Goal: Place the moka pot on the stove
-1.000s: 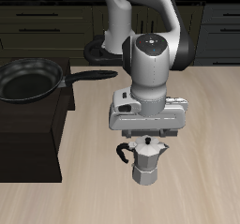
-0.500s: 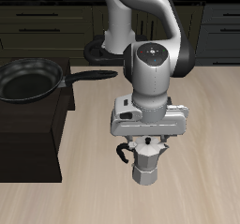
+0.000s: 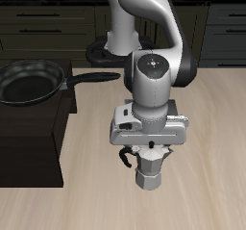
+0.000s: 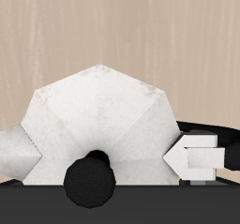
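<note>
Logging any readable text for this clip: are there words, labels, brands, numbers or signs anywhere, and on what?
None can be read in either view.
The moka pot shows plain silver facets and a black lid knob, with no marking.
The gripper housing, the frying pan and the dark cabinet carry no lettering.

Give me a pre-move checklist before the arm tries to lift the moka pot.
1. Gripper lined up over the moka pot: ok, it sits directly above the lid.
2. Jaws around the pot: cannot tell, the gripper body hides them in the exterior view, and the wrist view shows only a sliver of a finger on each side of the pot.
3. Pot upright on the table: ok.
4. Pot handle free: ok, nothing touches it.
5. Stove located: not ok, it is not recognisable in either view.
6. Frying pan out of the way: ok, it rests on the dark cabinet block, apart from the pot.
</note>
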Robot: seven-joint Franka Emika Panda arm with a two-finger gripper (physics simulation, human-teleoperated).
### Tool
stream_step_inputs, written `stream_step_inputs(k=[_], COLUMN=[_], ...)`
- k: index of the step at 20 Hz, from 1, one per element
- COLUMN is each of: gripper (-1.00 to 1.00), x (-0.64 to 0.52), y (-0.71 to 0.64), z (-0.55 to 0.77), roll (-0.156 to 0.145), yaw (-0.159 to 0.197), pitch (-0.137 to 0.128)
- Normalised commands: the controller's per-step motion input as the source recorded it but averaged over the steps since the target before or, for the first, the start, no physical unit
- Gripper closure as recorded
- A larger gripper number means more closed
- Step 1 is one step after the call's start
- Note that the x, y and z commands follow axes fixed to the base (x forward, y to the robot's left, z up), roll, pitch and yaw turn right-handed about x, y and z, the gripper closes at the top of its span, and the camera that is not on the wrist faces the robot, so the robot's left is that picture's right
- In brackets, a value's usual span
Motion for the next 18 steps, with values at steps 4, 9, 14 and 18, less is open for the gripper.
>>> stream_step_inputs(k=[4,9,14,18], gripper=[-1.0,1.0,1.0,1.0], x=[0.07,-0.02,-0.01,-0.01], y=[-0.09,-0.06,-0.01,-0.01], z=[-0.2,0.05,0.1,0.06], roll=[0.01,-0.024,-0.003,-0.003], yaw=[0.015,0.02,0.017,0.009], pitch=[0.075,-0.028,-0.029,-0.012])
